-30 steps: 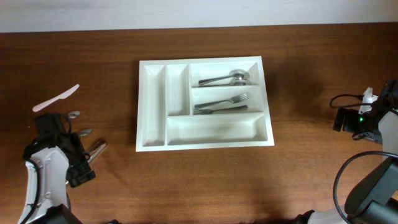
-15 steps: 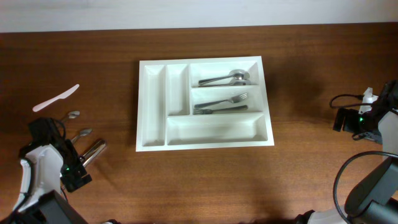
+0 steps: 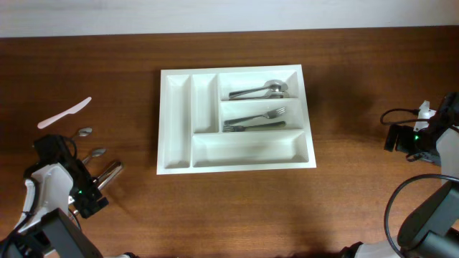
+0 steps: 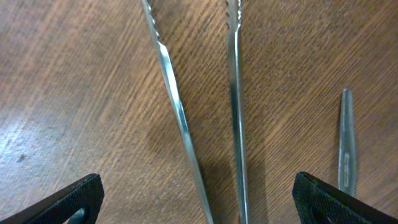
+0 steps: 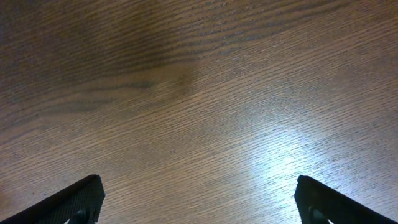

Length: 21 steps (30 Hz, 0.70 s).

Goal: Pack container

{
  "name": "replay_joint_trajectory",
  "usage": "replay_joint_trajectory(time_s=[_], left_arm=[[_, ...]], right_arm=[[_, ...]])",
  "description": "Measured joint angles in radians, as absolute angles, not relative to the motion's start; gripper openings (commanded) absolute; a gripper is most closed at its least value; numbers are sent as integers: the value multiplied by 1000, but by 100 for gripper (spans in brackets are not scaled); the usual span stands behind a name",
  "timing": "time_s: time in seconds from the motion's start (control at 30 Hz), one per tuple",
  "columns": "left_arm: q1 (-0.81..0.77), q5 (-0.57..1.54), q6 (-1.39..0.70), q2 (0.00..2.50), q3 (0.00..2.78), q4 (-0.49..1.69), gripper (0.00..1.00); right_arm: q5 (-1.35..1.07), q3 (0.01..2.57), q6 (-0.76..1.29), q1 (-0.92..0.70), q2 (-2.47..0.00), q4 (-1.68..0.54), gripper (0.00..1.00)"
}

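The white five-compartment container point(image 3: 176, 122) lies at the table's middle. Its top right compartment holds spoons point(image 3: 259, 90); the one below holds forks point(image 3: 254, 120). Two loose metal spoons point(image 3: 90, 143) lie on the wood at the left. My left gripper point(image 3: 72, 170) is open just over two metal knives. In the left wrist view the two thin knives point(image 4: 180, 118) run between the spread fingertips point(image 4: 71, 199) of my left gripper point(image 4: 199, 205). It holds nothing. My right gripper point(image 3: 409, 137) is open and empty over bare wood at the right, also seen in the right wrist view point(image 5: 199, 202).
A white plastic knife point(image 3: 64, 113) lies at the far left. A thicker metal piece point(image 3: 109, 172) lies beside the left gripper. A slim handle point(image 4: 347, 143) shows at the right of the left wrist view.
My left arm has drawn back slightly toward the front left. The spoons on the table and the right arm have not moved.
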<state>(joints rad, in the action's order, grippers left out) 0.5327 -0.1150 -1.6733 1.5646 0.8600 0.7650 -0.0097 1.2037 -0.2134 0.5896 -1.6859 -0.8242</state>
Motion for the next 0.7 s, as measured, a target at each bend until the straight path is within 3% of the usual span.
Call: replay_joint_trajectory(time_s=[0.7], left_arm=[[535,-65,-1696,1667,861,725,99]], right_arm=[[-10,1204,-214,590,-1686,-824,99]])
